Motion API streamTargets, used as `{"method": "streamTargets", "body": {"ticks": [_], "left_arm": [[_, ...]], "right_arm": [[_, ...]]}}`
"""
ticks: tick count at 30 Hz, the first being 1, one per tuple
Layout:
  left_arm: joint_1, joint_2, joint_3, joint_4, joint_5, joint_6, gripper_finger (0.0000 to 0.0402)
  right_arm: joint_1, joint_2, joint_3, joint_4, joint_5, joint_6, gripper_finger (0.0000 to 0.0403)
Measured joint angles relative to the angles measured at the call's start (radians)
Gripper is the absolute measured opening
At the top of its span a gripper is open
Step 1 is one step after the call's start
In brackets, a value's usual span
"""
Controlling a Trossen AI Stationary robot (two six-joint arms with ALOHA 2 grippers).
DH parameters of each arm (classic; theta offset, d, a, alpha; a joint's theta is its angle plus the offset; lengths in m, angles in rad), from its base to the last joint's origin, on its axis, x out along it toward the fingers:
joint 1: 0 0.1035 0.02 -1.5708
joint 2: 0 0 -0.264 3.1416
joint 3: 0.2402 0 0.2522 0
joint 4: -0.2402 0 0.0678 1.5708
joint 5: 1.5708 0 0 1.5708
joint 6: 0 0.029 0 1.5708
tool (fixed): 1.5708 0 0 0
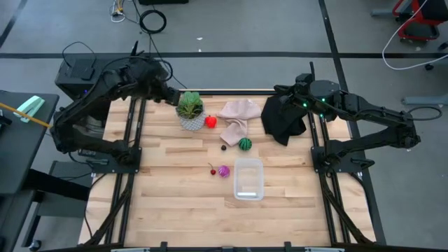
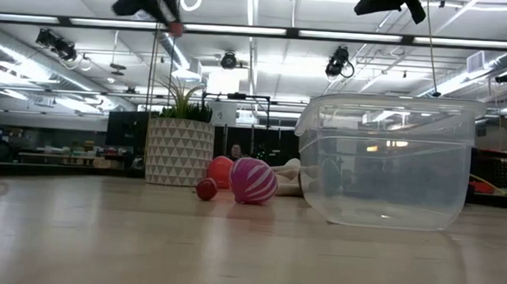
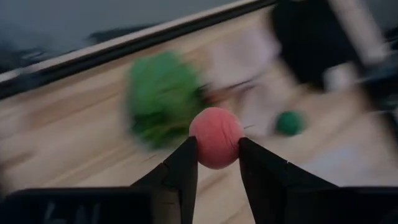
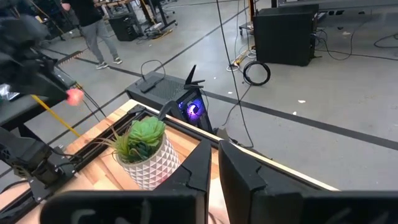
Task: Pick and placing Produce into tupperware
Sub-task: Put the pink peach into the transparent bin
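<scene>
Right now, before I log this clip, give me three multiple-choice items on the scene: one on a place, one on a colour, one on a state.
1. What lies next to the plant pot on the table? A a banana; B a red fruit; C a spoon.
2. What colour is the ball in the left gripper? A pinkish red; B yellow; C blue.
3. The clear container is: A lidded; B full; C empty.
Key: B, the high view shows red right beside the pot; A, the left wrist view shows it pinched between the fingers; C, nothing shows through its walls.
</scene>
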Motion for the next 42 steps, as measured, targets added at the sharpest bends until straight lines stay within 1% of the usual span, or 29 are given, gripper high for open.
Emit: {"method": "streamTargets", "body": {"ticks": [4,8,12,16,22,25,32,39,42], "left_arm": [[-0.08,0.001,0.01,0.198,0.062,-0.048,0.0119],[-0.165,0.017,0.009,0.352,0.066,-0.067,0.0114],[-0.225,0.059,0.008,0.46,0.075,-0.074,0.0115],[-0.272,0.133,0.007,0.535,0.113,-0.07,0.0115],[-0.332,0.244,0.007,0.642,0.163,-0.069,0.0111],[-0.36,0.294,0.007,0.699,0.17,-0.069,0.0112],[-0.417,0.387,0.008,0.836,0.185,-0.064,0.0114],[-0.484,0.473,0.036,0.833,0.185,0.114,0.0113],[-0.509,0.51,0.036,0.836,0.185,0.152,0.0113]], "right_arm": [[0.0,0.0,0.0,0.0,0.0,0.0,0.0038],[-0.013,0.0,0.0,0.0,0.0,-0.001,0.0038],[-0.043,0.0,0.0,0.0,0.0,-0.002,0.0038],[-0.084,0.0,0.0,0.0,-0.051,-0.003,0.0038],[-0.147,-0.002,0.0,0.0,-0.082,-0.037,0.0038],[-0.19,-0.005,0.0,0.0,-0.104,-0.055,0.0038],[-0.299,-0.014,0.0,0.0,-0.214,-0.073,0.0038],[-0.371,-0.023,0.0,0.001,-0.28,-0.111,0.0038],[-0.399,-0.028,0.0,0.0,-0.314,-0.113,0.0038]]}}
